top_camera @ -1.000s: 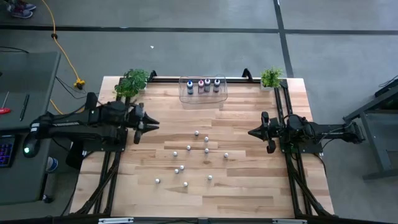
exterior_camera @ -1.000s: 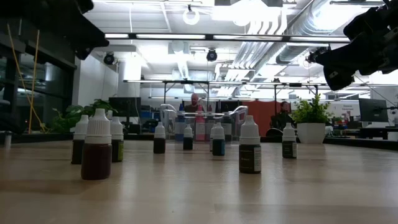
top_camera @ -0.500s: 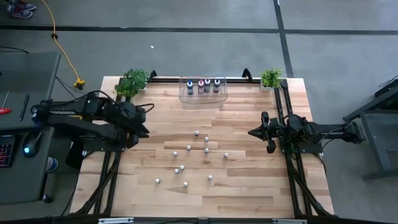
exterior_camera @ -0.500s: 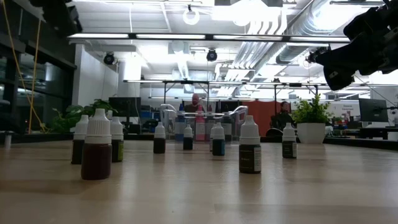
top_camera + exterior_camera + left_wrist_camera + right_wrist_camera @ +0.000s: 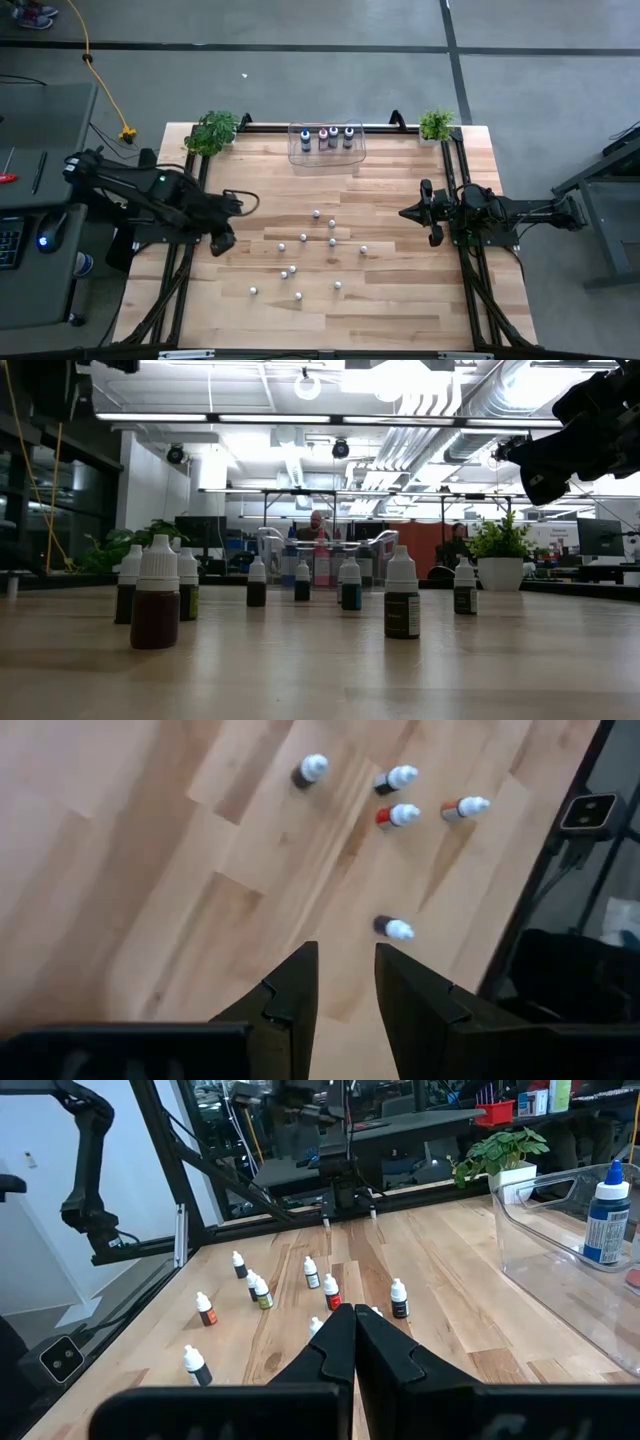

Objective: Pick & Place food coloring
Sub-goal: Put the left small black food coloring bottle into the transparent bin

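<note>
Standing upright, white-capped food coloring (image 5: 303, 236) bottles dot the table (image 5: 400, 300).

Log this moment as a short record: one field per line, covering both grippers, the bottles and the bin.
left gripper: fingers slightly apart, holding nothing, above the table's left side, angled down at the wood
right gripper: shut, empty, waiting at the table's right side
small bottles: about ten, standing loose in mid-table
large bottles: four, upright in the bin
clear bin: at the table's far edge, between two potted plants
table: light wood planks
</note>
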Controlling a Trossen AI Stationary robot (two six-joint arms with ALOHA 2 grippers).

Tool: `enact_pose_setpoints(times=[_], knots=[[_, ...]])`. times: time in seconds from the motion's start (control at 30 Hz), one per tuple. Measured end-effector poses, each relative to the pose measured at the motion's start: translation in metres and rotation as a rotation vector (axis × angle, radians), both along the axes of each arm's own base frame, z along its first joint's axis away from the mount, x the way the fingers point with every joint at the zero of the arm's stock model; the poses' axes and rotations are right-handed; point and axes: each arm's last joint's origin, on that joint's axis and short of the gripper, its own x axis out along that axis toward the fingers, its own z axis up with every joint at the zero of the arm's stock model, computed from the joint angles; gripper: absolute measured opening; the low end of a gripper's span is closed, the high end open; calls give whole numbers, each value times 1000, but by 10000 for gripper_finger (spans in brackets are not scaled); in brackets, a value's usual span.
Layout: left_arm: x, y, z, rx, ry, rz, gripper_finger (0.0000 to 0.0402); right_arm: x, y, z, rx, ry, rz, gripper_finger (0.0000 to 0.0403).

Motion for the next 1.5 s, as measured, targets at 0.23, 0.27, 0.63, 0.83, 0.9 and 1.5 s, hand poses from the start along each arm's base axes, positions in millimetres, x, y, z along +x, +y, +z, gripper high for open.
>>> enact_pose_setpoints(times=[0.23,0.27,0.63,0.83,0.9,1.5], knots=[[43,-13,15,16,87,56,99,0,0,0,0,0,0,0],[49,-15,19,28,101,60,99,0,0,0,0,0,0,0],[112,-43,44,84,200,91,99,0,0,0,0,0,0,0],[120,-65,37,69,252,145,99,0,0,0,0,0,0,0],[118,-74,34,57,261,167,99,0,0,0,0,0,0,0],[80,-135,-22,29,379,464,99,0,0,0,0,0,0,0]])
